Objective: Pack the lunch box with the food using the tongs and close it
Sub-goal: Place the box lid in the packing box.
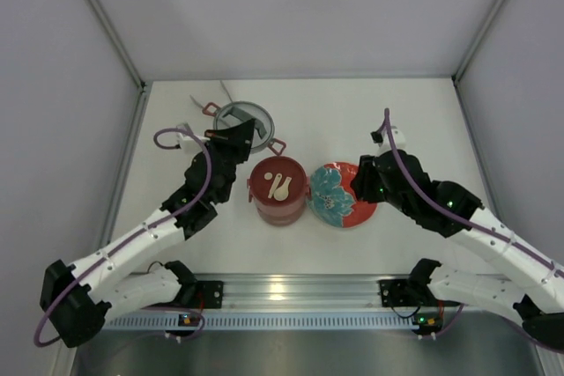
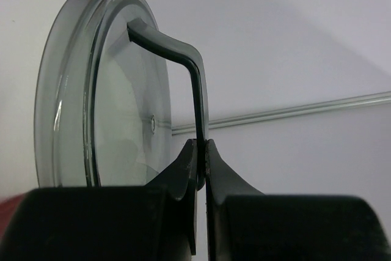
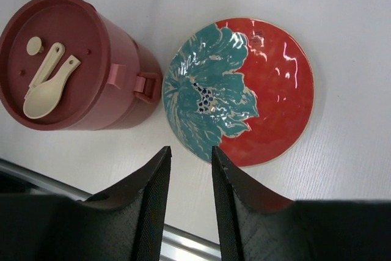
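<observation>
The lunch box (image 1: 279,191) stands stacked at mid-table, a dusty-pink pot (image 3: 125,99) under a maroon lid (image 3: 73,47) that carries a cream spoon and fork. My left gripper (image 2: 201,142) is shut on the dark bent strap handle (image 2: 194,84) of a grey see-through round lid (image 1: 244,117), just behind the lunch box. My right gripper (image 3: 190,149) hangs open and empty over the right side of the red plate. Thin silvery arms, which look like the tongs (image 1: 199,100), poke out behind the grey lid. No food is in view.
A red plate with a teal flower (image 1: 342,194) lies empty right of the lunch box, almost touching it. Small pink handles (image 1: 210,109) show at the grey lid's rim. White walls close in the table on three sides; a metal rail (image 1: 300,288) runs along the near edge.
</observation>
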Tool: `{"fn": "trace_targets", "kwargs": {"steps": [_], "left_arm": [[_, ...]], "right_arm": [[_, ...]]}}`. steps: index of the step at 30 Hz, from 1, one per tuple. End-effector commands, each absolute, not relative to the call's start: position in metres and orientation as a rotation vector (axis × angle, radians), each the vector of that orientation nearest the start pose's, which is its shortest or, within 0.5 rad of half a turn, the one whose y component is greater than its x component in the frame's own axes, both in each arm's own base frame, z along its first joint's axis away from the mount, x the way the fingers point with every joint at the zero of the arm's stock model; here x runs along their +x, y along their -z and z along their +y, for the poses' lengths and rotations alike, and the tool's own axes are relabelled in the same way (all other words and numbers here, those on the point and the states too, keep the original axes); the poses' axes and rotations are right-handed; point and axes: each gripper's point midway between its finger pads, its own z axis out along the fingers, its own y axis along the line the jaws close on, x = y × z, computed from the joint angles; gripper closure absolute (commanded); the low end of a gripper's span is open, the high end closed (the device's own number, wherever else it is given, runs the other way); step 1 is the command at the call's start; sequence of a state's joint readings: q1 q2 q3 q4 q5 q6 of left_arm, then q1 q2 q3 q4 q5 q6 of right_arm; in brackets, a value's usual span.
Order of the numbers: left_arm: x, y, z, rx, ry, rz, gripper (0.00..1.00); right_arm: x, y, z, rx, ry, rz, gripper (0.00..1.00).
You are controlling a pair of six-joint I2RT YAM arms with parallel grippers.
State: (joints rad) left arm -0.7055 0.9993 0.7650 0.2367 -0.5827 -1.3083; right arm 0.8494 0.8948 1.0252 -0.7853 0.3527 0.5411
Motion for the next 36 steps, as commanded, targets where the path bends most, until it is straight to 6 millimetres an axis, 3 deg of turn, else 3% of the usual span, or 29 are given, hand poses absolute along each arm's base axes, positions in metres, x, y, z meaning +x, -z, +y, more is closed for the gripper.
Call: {"fn": "trace_targets", "kwargs": {"steps": [1,7,13,28,36], "left_arm": [[0.307,-0.367,-0.187,-1.012,1.200,1.153,1.00],[0.280,-0.343,-0.226,-1.039,1.256,1.154,1.00],[0.258,-0.313,-0.247,-1.040,1.281,1.202,1.00],[0.243,-0.268,-0.266,-1.068,1.333,1.289,1.00],[0.239,-0.257,-0.267,-1.070,1.341,1.315,1.00]], "right_arm": [[0.209,-0.252,0.168,-0.119,-0.433,2.135,0.67],[0.202,-0.259,0.163,-0.130,-0.453,2.122,0.68],[0.192,-0.259,0.157,-0.133,-0.471,2.123,0.68],[0.186,-0.247,0.152,-0.122,-0.470,2.146,0.68],[0.187,-0.242,0.154,-0.127,-0.465,2.158,0.68]]}}
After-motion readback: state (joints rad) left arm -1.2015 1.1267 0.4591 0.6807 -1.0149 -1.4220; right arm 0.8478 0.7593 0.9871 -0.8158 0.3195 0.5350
